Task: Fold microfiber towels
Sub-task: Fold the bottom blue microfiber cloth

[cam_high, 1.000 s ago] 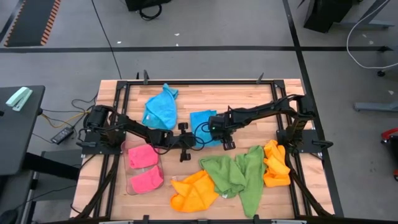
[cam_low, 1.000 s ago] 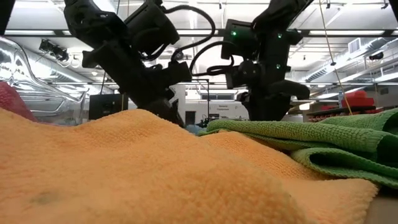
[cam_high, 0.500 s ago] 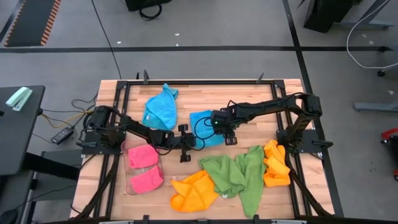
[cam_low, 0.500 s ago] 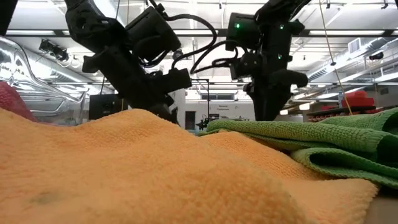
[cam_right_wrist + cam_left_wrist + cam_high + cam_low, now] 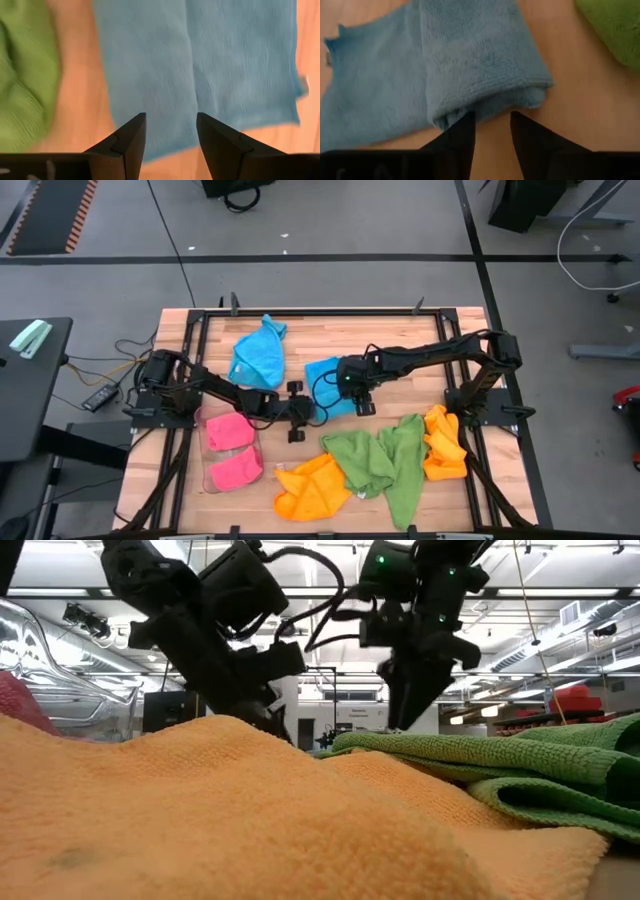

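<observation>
A sky blue towel (image 5: pixel 322 372) lies on the wooden table at mid-table, partly folded over itself, with a rounded fold (image 5: pixel 485 105) on its near side. My left gripper (image 5: pixel 492 120) is open, low at that fold, and bare wood shows between its fingers. My right gripper (image 5: pixel 170 122) hangs open above the same towel (image 5: pixel 225 65), clear of it and holding nothing. In the high view my left gripper (image 5: pixel 310 411) comes at the towel from the left and my right gripper (image 5: pixel 357 404) from the right. My left gripper's fingertips (image 5: pixel 466 120) stand right at the folded edge of the blue towel, slanting down from the table's left. Whether they touch the cloth I cannot tell. The towel lies flat on the table.
A second blue towel (image 5: pixel 258 352) lies crumpled at the far left. Two pink towels sit in a clear tray (image 5: pixel 210 480) at the near left. An orange towel (image 5: pixel 312 488), green towels (image 5: pixel 380 462) and another orange towel (image 5: pixel 443 442) lie along the near side.
My right gripper has risen above the blue towel and drifted slightly toward the table's left. The towel stays on the table.
</observation>
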### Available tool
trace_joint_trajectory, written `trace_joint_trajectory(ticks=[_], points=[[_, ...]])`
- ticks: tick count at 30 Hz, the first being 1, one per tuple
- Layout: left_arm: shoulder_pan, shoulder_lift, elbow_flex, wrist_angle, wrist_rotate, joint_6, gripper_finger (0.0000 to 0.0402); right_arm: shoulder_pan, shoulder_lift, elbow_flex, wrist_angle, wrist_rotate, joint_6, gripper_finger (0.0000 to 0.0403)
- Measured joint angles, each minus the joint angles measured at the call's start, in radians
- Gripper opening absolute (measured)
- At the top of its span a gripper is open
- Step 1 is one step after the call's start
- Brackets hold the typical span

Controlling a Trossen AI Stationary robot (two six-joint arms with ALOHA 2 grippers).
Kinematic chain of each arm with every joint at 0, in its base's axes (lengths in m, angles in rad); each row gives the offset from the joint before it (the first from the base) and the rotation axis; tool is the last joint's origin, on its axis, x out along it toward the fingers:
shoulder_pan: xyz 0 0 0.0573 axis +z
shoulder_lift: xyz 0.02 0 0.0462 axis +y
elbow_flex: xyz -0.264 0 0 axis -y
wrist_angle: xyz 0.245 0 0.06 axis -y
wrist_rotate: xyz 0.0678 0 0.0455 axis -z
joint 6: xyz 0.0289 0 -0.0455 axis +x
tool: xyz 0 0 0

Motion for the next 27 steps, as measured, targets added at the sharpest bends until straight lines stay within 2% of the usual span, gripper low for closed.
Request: trace_joint_trajectory(ticks=[7,10,15,22,27], points=[[-0.049,-0.057,0.000,-0.063,-0.004,0.072,0.0123,0.088,0.000,-0.062,0.275,-0.002,-0.130,0.0184],[-0.065,-0.057,-0.001,-0.066,-0.036,0.079,0.0118,0.136,0.005,-0.100,0.384,0.051,-0.178,0.0188],[-0.061,-0.057,-0.001,-0.078,-0.092,0.067,0.0122,0.198,0.019,-0.135,0.434,0.160,-0.210,0.0213],[-0.060,-0.057,-0.001,-0.092,-0.093,0.044,0.0121,0.222,0.078,-0.160,0.443,0.248,-0.226,0.0266],[-0.060,-0.057,-0.001,-0.105,-0.094,0.040,0.0110,0.224,0.099,-0.183,0.470,0.292,-0.264,0.0285]])
